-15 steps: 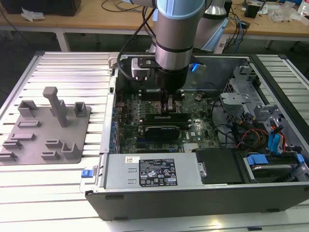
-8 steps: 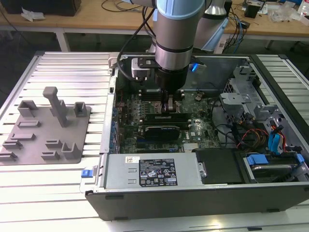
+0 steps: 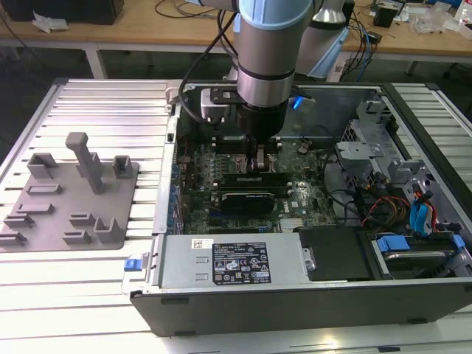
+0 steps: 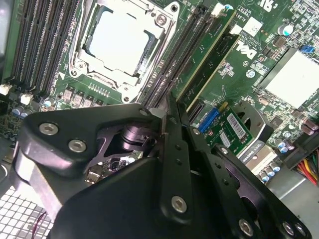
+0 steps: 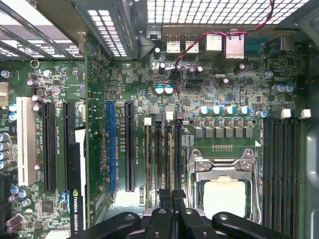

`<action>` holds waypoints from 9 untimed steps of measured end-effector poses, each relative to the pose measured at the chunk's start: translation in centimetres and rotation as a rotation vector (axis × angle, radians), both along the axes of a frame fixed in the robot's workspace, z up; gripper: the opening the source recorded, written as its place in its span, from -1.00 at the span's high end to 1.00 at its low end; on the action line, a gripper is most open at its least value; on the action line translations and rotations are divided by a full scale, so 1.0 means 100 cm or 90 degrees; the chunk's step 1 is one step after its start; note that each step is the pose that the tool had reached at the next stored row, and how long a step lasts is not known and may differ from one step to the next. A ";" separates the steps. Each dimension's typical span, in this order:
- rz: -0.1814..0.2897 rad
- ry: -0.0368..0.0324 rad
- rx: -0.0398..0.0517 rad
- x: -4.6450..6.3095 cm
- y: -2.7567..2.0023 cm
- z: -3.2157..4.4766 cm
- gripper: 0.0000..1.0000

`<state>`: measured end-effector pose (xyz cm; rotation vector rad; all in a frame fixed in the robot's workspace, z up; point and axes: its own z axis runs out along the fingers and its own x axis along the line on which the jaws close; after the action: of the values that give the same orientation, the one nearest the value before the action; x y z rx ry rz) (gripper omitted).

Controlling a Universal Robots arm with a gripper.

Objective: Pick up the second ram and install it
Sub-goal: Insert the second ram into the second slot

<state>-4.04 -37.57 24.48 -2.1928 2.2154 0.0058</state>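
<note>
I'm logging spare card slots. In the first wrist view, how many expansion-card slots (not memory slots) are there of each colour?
White slot: 1
Black slots: 3
Blue slot: 1
Total: 5

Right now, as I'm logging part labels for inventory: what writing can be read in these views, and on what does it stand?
No line can be quoted with confidence.
Black sticker on the power supply: white print, too small.
White sticker beside it: too small.
White label on the small green card: blurred.
Motherboard silkscreen: too small.
</note>
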 end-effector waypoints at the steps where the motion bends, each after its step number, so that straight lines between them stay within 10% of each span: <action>1: -0.003 0.0000 -0.0001 0.000 0.0000 0.0000 0.81; 9: -0.008 -0.0008 -0.0005 -0.004 0.0000 -0.0018 0.81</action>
<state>-4.42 -37.57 24.29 -2.1793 2.2282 0.0034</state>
